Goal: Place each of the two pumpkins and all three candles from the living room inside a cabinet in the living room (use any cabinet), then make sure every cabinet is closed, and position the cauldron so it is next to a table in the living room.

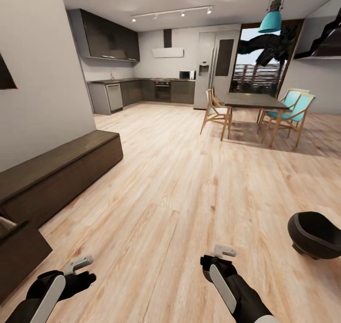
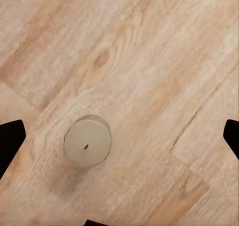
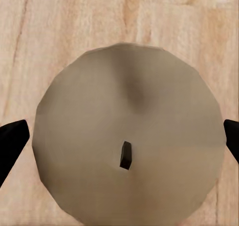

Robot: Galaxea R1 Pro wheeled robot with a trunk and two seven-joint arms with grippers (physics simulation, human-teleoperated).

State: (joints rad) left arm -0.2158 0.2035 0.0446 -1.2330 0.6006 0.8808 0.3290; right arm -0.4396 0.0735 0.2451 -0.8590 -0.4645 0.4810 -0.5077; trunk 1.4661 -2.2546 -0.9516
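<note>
the wooden floor (image 1: 189, 180) takes most of the head view, with a kitchen (image 1: 142, 88) far behind and a dining table (image 1: 253, 102) with chairs at the right. the cabinet (image 1: 57, 171) runs along the left wall, long and dark brown; near the left edge of the view one front seems to stand out a little, with pale wood behind it, but i cannot tell this for sure. the cauldron (image 1: 315, 235) sits on the floor at the right edge, near the right arm.

both arms hang low over the floor. the left gripper (image 2: 119, 136) is spread wide, its dark fingers (image 2: 10, 136) showing at the two sides of the left wrist view, and one candle (image 2: 87, 140) stands upright on the boards between them, touching neither. the right gripper (image 3: 119, 141) is holding a second candle (image 3: 128, 134), which is very close under the camera; the small dark wick (image 3: 126, 155) is plain to see.
</note>
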